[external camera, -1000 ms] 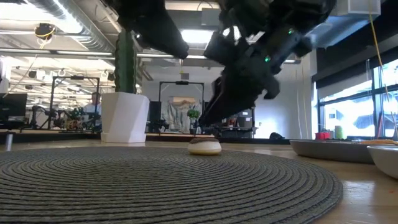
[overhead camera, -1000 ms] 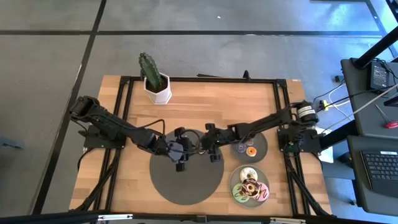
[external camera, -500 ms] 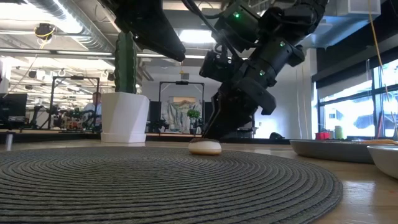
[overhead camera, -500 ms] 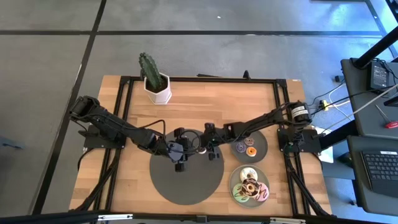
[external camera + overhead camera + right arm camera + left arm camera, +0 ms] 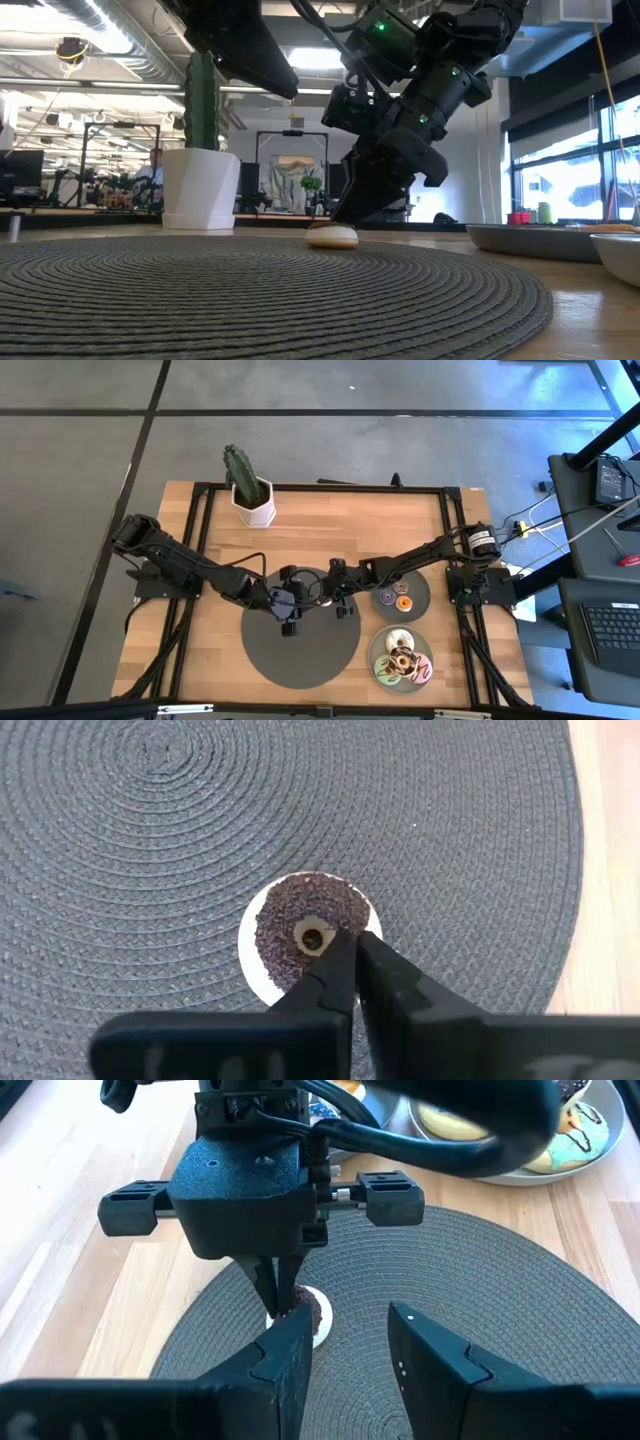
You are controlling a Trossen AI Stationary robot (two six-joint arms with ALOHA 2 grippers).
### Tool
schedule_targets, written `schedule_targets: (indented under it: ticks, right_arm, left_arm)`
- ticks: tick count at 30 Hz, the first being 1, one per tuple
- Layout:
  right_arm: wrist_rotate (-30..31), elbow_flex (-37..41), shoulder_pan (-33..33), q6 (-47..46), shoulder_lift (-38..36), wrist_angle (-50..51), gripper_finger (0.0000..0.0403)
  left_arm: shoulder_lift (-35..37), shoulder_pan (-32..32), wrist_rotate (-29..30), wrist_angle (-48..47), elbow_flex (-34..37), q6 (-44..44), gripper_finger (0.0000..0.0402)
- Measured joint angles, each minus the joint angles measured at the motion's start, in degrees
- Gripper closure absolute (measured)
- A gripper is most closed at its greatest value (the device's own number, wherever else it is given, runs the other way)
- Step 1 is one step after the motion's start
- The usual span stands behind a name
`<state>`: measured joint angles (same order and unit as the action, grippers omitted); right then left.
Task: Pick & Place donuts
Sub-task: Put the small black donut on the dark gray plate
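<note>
The right gripper (image 5: pixel 342 952), its fingers closed together, touches the top of a chocolate-sprinkled donut (image 5: pixel 298 932) beside the centre hole. The donut lies directly beneath the fingertips on the dark mat (image 5: pixel 150 840). The left gripper (image 5: pixel 350 1330) hovers just beside it, fingers apart, holding nothing.

Closed tool (image 5: pixel 350 960) on chocolate-sprinkled donut (image 5: pixel 290 925)
</note>
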<state>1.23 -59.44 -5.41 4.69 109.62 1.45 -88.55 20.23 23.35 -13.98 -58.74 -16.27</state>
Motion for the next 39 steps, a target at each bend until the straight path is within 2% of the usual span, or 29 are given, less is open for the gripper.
schedule_targets:
  ticks: [10, 16, 20, 23, 31, 33, 39]
  right_arm:
    - [0.2, 0.1, 0.0, -2.4, -3.4, 2.2, 0.0397]
    - [0.3, 0.1, -1.4, -4.9, -10.1, 12.8, 0.0399]
    - [2.9, 0.7, -3.8, -7.9, -16.3, 22.1, 0.0401]
    - [6.1, 4.6, -5.2, -11.8, -22.8, 26.6, 0.0401]
    - [8.7, 19.5, -8.7, -29.3, -43.5, 30.2, 0.0401]
    - [10.5, 21.9, -9.9, -32.5, -46.5, 32.9, 0.0401]
    - [10.7, 25.9, -12.6, -40.2, -51.7, 37.7, 0.0401]
  left_arm:
    - [0.0, 0.0, 0.0, 0.0, 0.0, 0.0, 0.0274]
    - [0.0, 0.0, 0.1, 0.0, 0.0, 0.0, 0.0274]
    - [0.0, 0.0, 0.0, 0.0, 0.0, 0.0, 0.0272]
    - [0.0, 0.0, 0.1, 0.1, 0.0, 0.1, 0.0272]
    - [0.0, 0.0, 0.1, 0.3, 0.0, 1.0, 0.0271]
    - [0.0, 0.0, 0.1, 0.3, 0.0, 1.0, 0.027]
    - [0.0, -0.1, 1.3, 0.5, 0.0, 1.0, 0.0272]
